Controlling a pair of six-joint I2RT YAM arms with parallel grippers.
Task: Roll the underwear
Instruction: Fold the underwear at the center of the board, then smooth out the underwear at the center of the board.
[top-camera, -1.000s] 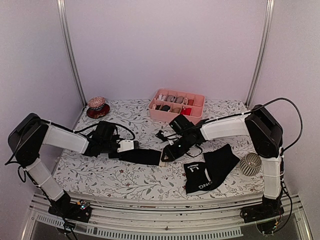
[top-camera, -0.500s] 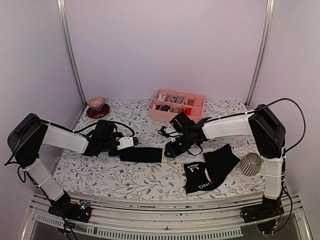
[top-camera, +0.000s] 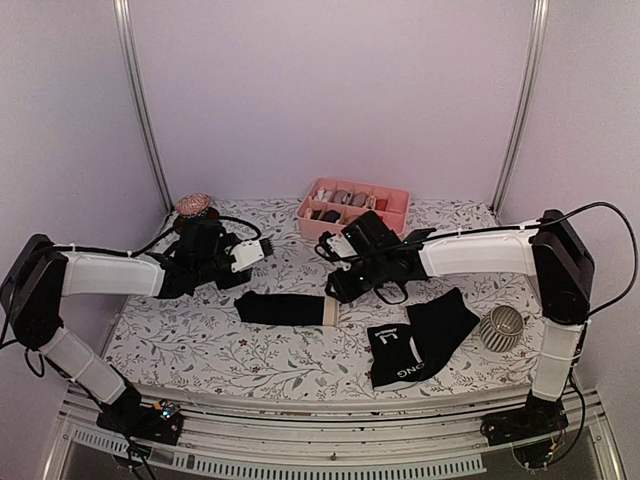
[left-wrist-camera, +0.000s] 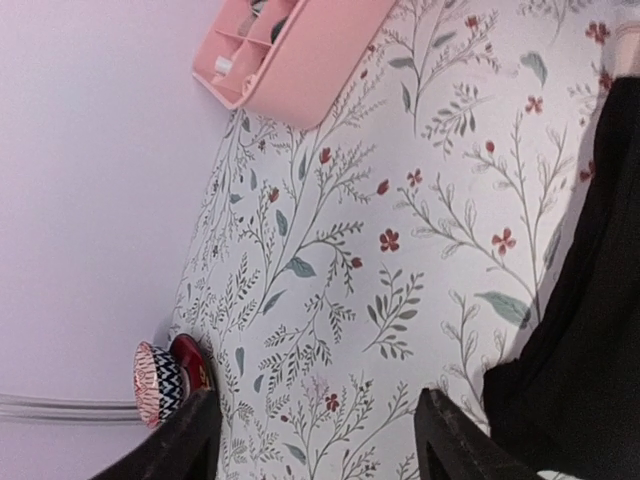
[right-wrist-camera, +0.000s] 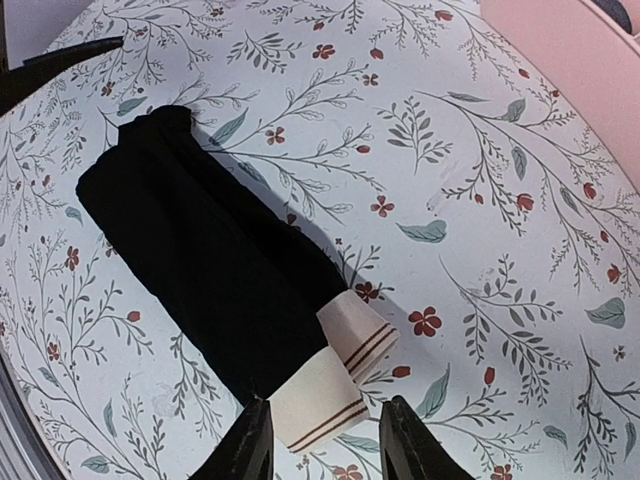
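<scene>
Since a second ago the left gripper (top-camera: 248, 256) has released the black brief (top-camera: 282, 308) and pulled back toward the upper left of the top view, its jaws wide and empty. The right gripper (top-camera: 336, 288) has lifted off the waistband end, its jaws partly apart and holding nothing. The brief lies mid-frame as a long narrow strip, probably folded and ready to be rolled from one end. The lettered brief (top-camera: 400, 360) lies at lower right. Only the right wrist view shows the band's stripes, just beneath its fingers. The left wrist view catches only black cloth at its right edge.
</scene>
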